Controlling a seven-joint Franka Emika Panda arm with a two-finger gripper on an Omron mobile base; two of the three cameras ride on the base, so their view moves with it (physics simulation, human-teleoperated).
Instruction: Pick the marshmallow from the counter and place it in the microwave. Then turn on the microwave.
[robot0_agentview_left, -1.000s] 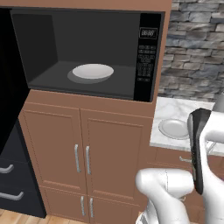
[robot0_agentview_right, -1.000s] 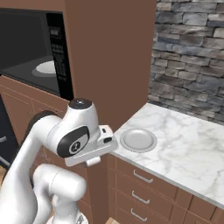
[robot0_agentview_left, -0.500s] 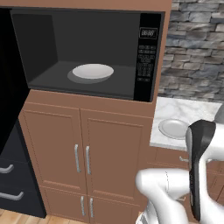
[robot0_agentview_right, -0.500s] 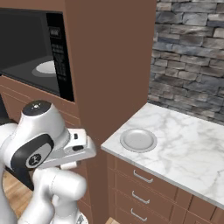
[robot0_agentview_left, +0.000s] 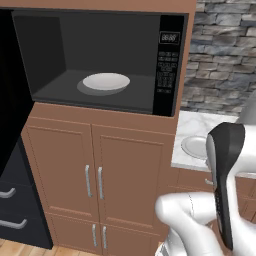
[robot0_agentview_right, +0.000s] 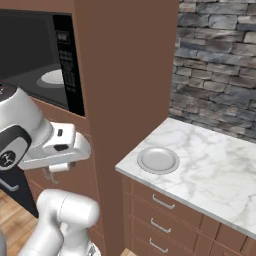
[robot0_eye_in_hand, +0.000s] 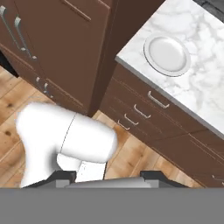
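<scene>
The marshmallow (robot0_agentview_right: 61, 168) is a tiny white block hanging under my hand, and my gripper (robot0_agentview_right: 55, 171) is shut on it. In the hand view the marshmallow (robot0_eye_in_hand: 91, 170) sits between the two dark fingertips (robot0_eye_in_hand: 61, 176) of the gripper (robot0_eye_in_hand: 108, 176). The hand hovers low in front of the brown cabinet column, below and right of the microwave (robot0_agentview_right: 30, 55). The microwave (robot0_agentview_left: 100, 55) stands open, with a round white plate (robot0_agentview_left: 105, 81) in its dark cavity and the keypad (robot0_agentview_left: 167, 65) at its right. The marble counter (robot0_agentview_right: 215, 165) lies to the right of the hand.
A round white plate (robot0_agentview_right: 158, 160) rests on the counter near its left edge, also seen as plate (robot0_agentview_left: 196, 146) and plate (robot0_eye_in_hand: 166, 54). Brown cabinet doors (robot0_agentview_left: 95, 175) with grey handles stand under the microwave. A grey stone wall (robot0_agentview_right: 215, 65) backs the counter. Wooden floor (robot0_eye_in_hand: 17, 109) lies below.
My hand has swung left, away from the counter plate and toward the cabinet column under the microwave, carrying the small white block. The forearm has stayed at about the same height in the left base view.
</scene>
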